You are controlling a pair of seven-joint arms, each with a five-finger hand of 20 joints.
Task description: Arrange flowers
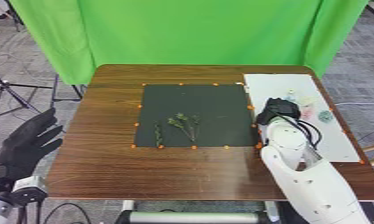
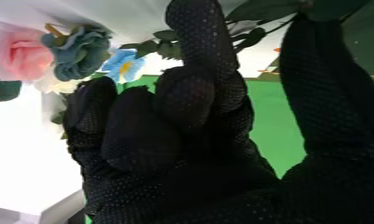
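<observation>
The robot's right hand (image 1: 279, 107) is over the white sheet (image 1: 272, 82), nearly closed with fingers curled in, near the pink flower (image 2: 22, 54) and dusty-blue flower (image 2: 79, 54) that lie there. The blooms look light, soft and easily crushed, best pinched by a stem. The table's right edge runs close by, so the roomier path leads left to the dark mat (image 1: 192, 95), around its green sprigs (image 1: 177, 121).
</observation>
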